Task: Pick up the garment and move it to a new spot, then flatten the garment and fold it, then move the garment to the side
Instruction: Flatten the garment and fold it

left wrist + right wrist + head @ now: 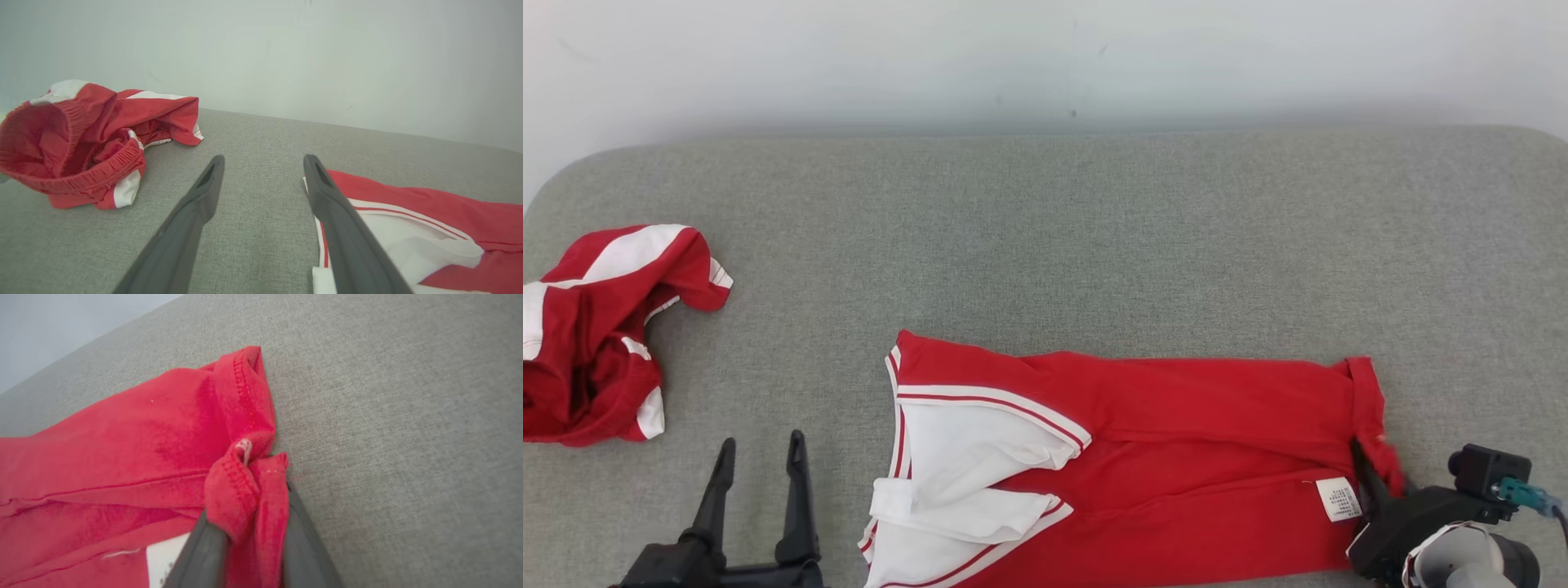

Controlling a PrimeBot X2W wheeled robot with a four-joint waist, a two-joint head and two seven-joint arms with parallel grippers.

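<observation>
The garment is a red top with white panels and red piping. It lies folded lengthwise on the grey cushion, neck end to the left and hem to the right. My right gripper is at the middle of the hem. In the right wrist view its fingers are closed around a bunched fold of the red hem. A white care label lies just left of it. My left gripper is open and holds nothing, held above bare cushion left of the neck end.
A crumpled pair of red and white shorts lies at the cushion's left edge, also ahead and left of the left fingers. A pale wall runs behind the grey cushion, whose corners are rounded.
</observation>
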